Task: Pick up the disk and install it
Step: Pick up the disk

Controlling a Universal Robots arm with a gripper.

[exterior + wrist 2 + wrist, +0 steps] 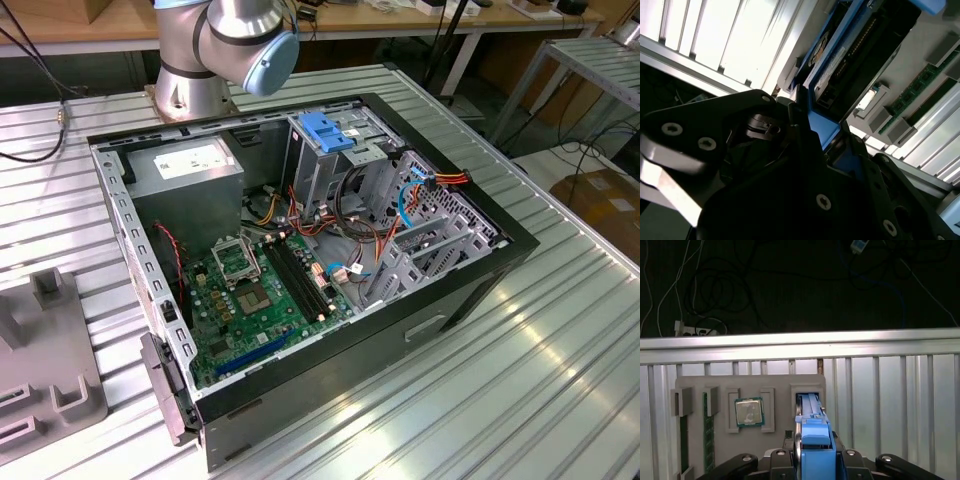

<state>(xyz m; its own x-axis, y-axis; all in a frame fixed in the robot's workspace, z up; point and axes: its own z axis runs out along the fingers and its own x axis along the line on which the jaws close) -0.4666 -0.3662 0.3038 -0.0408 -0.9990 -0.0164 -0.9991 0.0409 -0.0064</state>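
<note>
Grips the disk (814, 432) in the claw (813, 461), black fingers (802, 130) shut against its blue side rails in both wrist views. Holds it on edge directly over the grey tray (780, 382), far end at the tray's open slot; cannot tell whether seated in it or just clear of it. Carries a white label (832, 67) on the flat face. Beside that slot, in the tray: a processor chip (749, 412) in a square recess, then a memory stick (708, 432) farther along. Under the tray, the ribbed metal bench (890, 405). Beside the tray in the exterior view, an open computer case (320, 250), motherboard facing up
</note>
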